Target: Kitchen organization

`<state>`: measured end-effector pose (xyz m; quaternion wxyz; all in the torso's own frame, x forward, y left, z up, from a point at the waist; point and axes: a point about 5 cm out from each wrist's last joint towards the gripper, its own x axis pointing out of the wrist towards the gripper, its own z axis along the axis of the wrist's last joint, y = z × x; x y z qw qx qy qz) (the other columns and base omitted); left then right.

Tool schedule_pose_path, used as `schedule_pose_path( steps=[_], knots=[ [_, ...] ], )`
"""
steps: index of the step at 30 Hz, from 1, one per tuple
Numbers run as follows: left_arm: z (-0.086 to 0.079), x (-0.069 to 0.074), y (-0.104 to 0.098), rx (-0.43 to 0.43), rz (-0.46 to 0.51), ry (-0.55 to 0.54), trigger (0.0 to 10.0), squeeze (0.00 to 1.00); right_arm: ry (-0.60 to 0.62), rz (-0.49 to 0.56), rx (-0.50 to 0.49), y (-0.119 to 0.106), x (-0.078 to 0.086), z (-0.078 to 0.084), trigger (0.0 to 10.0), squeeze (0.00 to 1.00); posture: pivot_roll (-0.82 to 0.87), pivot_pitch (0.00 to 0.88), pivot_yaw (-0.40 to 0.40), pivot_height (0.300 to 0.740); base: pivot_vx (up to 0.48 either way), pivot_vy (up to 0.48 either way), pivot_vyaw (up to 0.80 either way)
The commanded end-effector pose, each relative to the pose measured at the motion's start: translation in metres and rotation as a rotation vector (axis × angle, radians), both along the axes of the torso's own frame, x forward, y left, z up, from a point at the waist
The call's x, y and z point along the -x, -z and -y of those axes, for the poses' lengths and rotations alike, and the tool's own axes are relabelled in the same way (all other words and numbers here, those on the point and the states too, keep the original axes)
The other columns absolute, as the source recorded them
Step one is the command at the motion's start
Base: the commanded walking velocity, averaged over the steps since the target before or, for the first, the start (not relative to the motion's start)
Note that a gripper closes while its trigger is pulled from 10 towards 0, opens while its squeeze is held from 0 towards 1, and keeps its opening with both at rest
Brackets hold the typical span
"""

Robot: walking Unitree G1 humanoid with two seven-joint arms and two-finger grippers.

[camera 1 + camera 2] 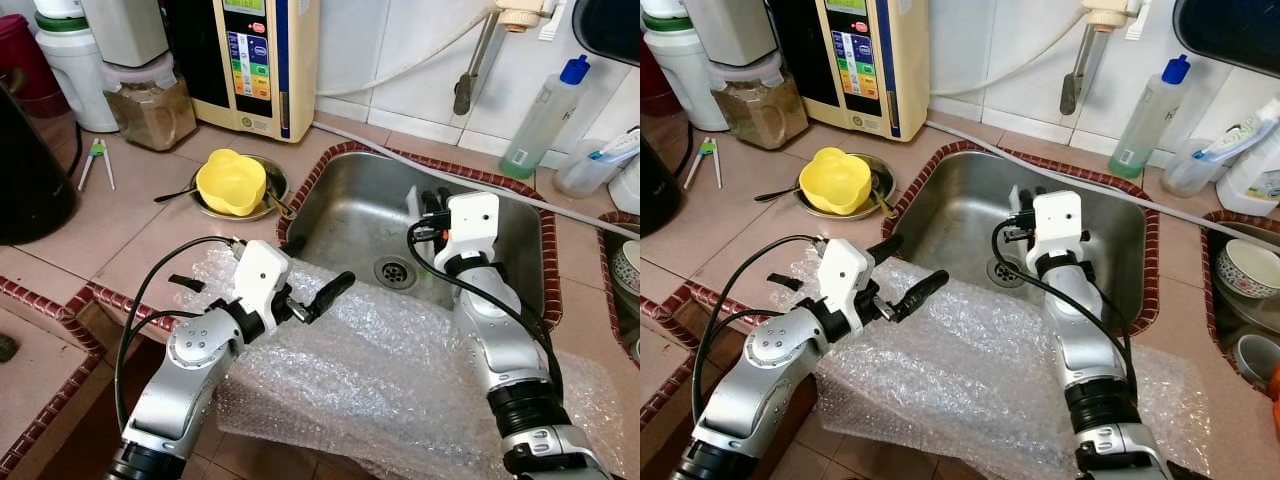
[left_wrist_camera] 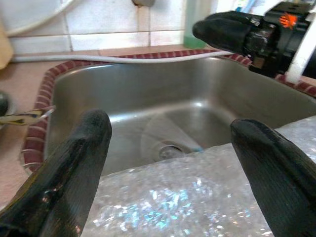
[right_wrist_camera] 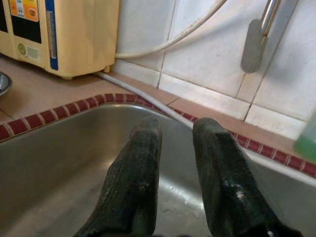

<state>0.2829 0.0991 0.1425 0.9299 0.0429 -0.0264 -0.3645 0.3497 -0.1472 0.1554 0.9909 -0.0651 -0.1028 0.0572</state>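
Note:
A sheet of bubble wrap [image 1: 380,370] lies over the counter's front edge and hangs into the steel sink [image 1: 360,220]. My left gripper [image 1: 908,268] hovers just above the wrap's left part, open with its fingers wide apart and nothing between them. In the left wrist view the wrap [image 2: 187,197] lies below the fingertips. My right gripper [image 1: 433,198] is held over the sink basin, pointing at the back wall. Its fingers [image 3: 133,173] are nearly together, with only a thin gap and nothing held. A yellow bowl [image 1: 232,180] sits in a metal dish [image 1: 275,178] left of the sink.
A cream water purifier [image 1: 255,60], a lidded jar [image 1: 150,100] and a black kettle [image 1: 30,170] stand at the back left. A green bottle [image 1: 540,120] stands behind the sink. A white hose [image 1: 450,175] runs along its back rim. Bowls [image 1: 1245,265] fill a second basin on the right.

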Motion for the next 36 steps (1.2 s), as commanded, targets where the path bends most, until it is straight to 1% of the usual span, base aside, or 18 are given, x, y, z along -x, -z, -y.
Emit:
schedule_pose_path(
  steps=[1,5,8,10,11,12,14,15,18,19,21,22,24,25,29,32,36],
  knots=[
    [0.000,0.003,-0.002,-0.006,0.018,-0.009,10.0,1.00,-0.004,0.017,-0.008,-0.005,-0.003,-0.002,10.0,1.00,0.06,0.097,-0.012,0.740,0.000,0.000,0.00],
    [-0.002,0.003,-0.001,-0.011,0.020,-0.027,10.0,1.00,-0.016,0.017,-0.024,-0.004,-0.004,-0.005,10.0,1.00,0.07,0.093,-0.009,0.740,0.000,0.000,0.00],
    [-0.004,0.000,-0.001,-0.022,0.033,-0.048,10.0,1.00,-0.030,0.014,-0.066,-0.005,-0.004,-0.010,10.0,1.00,0.07,0.088,-0.004,0.740,0.000,0.000,0.00],
    [-0.005,-0.003,-0.002,-0.023,0.045,-0.062,10.0,1.00,-0.049,0.016,-0.089,-0.006,-0.003,-0.015,10.0,1.00,0.06,0.086,-0.002,0.740,0.000,0.000,0.00],
    [-0.006,-0.008,-0.005,-0.019,0.070,-0.096,10.0,1.00,-0.084,0.023,-0.106,-0.009,0.000,-0.021,10.0,1.00,0.06,0.084,-0.003,0.740,0.000,0.000,0.00],
    [-0.008,-0.011,-0.006,-0.019,0.078,-0.115,10.0,1.00,-0.103,0.030,-0.107,-0.010,0.002,-0.025,10.0,1.00,0.05,0.082,-0.003,0.740,0.000,0.000,0.00],
    [-0.008,-0.013,-0.006,-0.020,0.084,-0.126,10.0,1.00,-0.114,0.035,-0.106,-0.011,0.003,-0.026,10.0,1.00,0.05,0.081,-0.003,0.740,0.000,0.000,0.00],
    [-0.014,-0.021,-0.011,-0.016,0.113,-0.203,10.0,1.00,-0.148,0.046,-0.104,-0.012,0.008,-0.031,10.0,1.00,0.05,0.080,-0.006,0.740,0.000,0.000,0.00],
    [-0.024,-0.034,-0.018,-0.020,0.151,-0.328,10.0,1.00,-0.198,0.054,-0.106,-0.014,0.015,-0.036,10.0,1.00,0.04,0.078,-0.011,0.740,0.000,0.000,0.00],
    [-0.030,-0.043,-0.021,-0.020,0.138,-0.390,10.0,1.00,-0.235,0.066,-0.094,-0.017,0.020,-0.040,10.0,1.00,0.04,0.081,-0.015,0.740,0.000,0.000,0.00],
    [-0.036,-0.050,-0.023,-0.030,0.145,-0.448,10.0,1.00,-0.250,0.079,-0.079,-0.019,0.024,-0.042,10.0,1.00,0.05,0.083,-0.017,0.740,0.000,0.000,0.00],
    [-0.040,-0.058,-0.026,0.002,0.121,-0.487,10.0,1.00,-0.282,0.088,-0.090,-0.022,0.029,-0.046,10.0,1.00,0.04,0.086,-0.019,0.740,0.000,0.000,0.00],
    [-0.044,-0.065,-0.029,0.029,0.110,-0.531,10.0,1.00,-0.318,0.099,-0.078,-0.025,0.034,-0.050,10.0,1.00,0.04,0.088,-0.019,0.740,0.000,0.000,0.00],
    [-0.044,-0.065,-0.029,0.029,0.110,-0.531,10.0,1.00,-0.318,0.099,-0.078,-0.025,0.034,-0.050,10.0,1.00,0.04,0.088,-0.019,0.740,0.000,0.000,0.00],
    [-0.051,-0.077,-0.034,0.044,0.106,-0.605,10.0,1.00,-0.372,0.112,-0.030,-0.029,0.044,-0.057,10.0,1.00,0.02,0.099,-0.015,0.740,0.000,0.000,0.00],
    [-0.058,-0.085,-0.032,0.035,0.075,-0.697,10.0,1.00,-0.388,0.107,-0.026,-0.031,0.050,-0.059,10.0,1.00,0.02,0.102,-0.012,0.740,0.000,0.000,0.00],
    [-0.068,-0.092,-0.028,0.079,0.002,-0.788,10.0,1.00,-0.437,0.088,-0.032,-0.029,0.059,-0.064,10.0,1.00,0.02,0.106,-0.006,0.740,0.000,0.000,0.00]
  ],
)
